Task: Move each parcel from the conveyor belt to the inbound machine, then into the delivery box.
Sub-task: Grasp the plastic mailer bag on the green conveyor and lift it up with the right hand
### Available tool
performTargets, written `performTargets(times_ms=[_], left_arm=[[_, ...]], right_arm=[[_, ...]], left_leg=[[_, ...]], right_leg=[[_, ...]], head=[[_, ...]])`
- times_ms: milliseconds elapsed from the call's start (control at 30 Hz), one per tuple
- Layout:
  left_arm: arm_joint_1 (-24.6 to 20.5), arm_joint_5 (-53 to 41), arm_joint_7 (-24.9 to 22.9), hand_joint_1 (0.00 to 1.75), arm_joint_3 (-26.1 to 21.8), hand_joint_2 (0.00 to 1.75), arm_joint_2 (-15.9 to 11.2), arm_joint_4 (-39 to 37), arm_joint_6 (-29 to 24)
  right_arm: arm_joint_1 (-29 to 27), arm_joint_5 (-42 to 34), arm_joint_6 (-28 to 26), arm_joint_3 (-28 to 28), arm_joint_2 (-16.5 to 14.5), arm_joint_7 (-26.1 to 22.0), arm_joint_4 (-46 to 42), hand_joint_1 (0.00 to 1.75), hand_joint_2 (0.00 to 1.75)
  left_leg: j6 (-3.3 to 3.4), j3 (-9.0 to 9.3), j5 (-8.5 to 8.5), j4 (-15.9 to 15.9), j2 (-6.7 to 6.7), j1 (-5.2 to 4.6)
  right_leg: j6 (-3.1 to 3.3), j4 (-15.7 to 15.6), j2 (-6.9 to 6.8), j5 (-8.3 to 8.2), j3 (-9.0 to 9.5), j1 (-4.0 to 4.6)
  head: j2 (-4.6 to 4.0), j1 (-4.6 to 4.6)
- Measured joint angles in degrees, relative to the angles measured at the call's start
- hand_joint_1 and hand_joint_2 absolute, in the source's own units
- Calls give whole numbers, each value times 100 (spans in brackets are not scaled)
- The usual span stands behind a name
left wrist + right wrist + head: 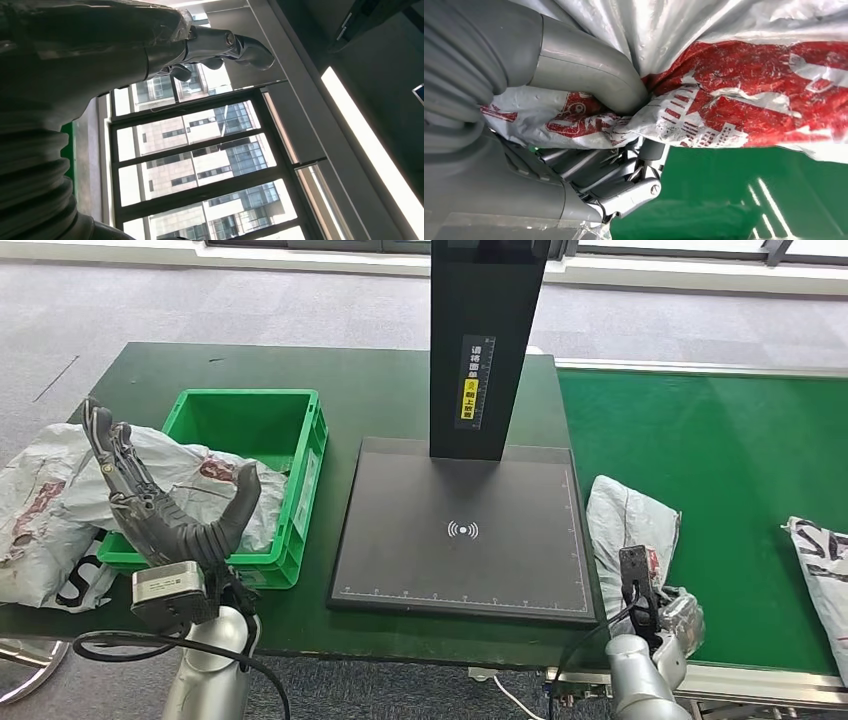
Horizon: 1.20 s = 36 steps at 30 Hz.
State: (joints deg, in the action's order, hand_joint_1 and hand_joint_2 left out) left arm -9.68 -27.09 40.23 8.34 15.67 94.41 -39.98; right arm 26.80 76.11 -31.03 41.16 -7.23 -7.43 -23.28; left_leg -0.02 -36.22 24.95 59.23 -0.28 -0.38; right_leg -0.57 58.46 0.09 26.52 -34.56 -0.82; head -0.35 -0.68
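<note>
A grey parcel bag with red print (630, 525) lies at the near left end of the green conveyor belt (720, 450). My right hand (655, 615) grips its near end; in the right wrist view the thumb (589, 75) and fingers (624, 185) pinch the crumpled bag (734, 110). Another parcel (825, 570) lies on the belt at the right edge. The black inbound machine plate (465, 530) is bare. My left hand (165, 505) is raised with fingers spread, holding nothing, in front of the green delivery box (295, 455), which holds a grey parcel (215, 490).
The machine's black post (485, 340) rises behind the plate. More grey parcels (40, 515) lie on the table left of the box. The dark green table's near edge (400, 650) runs just in front of the plate.
</note>
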Motion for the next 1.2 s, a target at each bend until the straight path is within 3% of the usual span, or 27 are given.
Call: performTargets(times_ms=[200, 367, 433, 633, 1000, 1100, 1200], left_arm=[[29, -28, -2, 0, -1, 175, 9, 3, 0], [78, -78, -2, 0, -1, 175, 26, 28, 0], [82, -78, -3, 0, 0, 175, 29, 33, 0], [91, -78, -3, 0, 0, 175, 36, 36, 0], [94, -75, -3, 0, 0, 175, 37, 37, 0], [90, -50, -3, 0, 1, 175, 37, 25, 0], [79, 2, -4, 0, 0, 175, 37, -1, 0]], right_arm=[[-15, -162, -160, 1, -5, -188, -3, 175, 175], [-212, -917, -829, 6, -250, -1588, -612, 175, 175], [-288, -1041, -892, 7, -398, -1916, -1014, 175, 175], [-404, -1095, -905, 11, -620, -2003, -1644, 175, 175], [-515, -1199, -905, 15, -771, -2157, -2051, 175, 175], [-690, -1532, -907, -26, -935, -2543, -2545, 175, 175], [-1085, -1857, -908, -400, -1092, -2358, -3340, 175, 175]], left_leg=[[-1, -3, 1, 0, -2, 0], [-1, -12, 1, 0, -7, -1], [-1, -13, 2, 0, -5, -1], [-1, -13, 2, 0, -4, -1], [-1, -13, 2, 0, -5, -1], [-2, -13, 2, 0, -6, -1], [-4, -14, 4, -1, -9, 0]], right_leg=[[0, 0, 0, 2, -2, 0], [1, 1, -5, 3, -9, -1], [2, 1, -3, 4, -12, 0], [2, 1, -3, 5, -13, -1], [2, 1, -4, 5, -13, -1], [3, 1, -4, 6, -13, -1], [5, 1, -8, 11, -13, 0]], head=[[0, 0], [0, 0], [0, 0], [0, 0], [0, 0], [0, 0], [0, 0]])
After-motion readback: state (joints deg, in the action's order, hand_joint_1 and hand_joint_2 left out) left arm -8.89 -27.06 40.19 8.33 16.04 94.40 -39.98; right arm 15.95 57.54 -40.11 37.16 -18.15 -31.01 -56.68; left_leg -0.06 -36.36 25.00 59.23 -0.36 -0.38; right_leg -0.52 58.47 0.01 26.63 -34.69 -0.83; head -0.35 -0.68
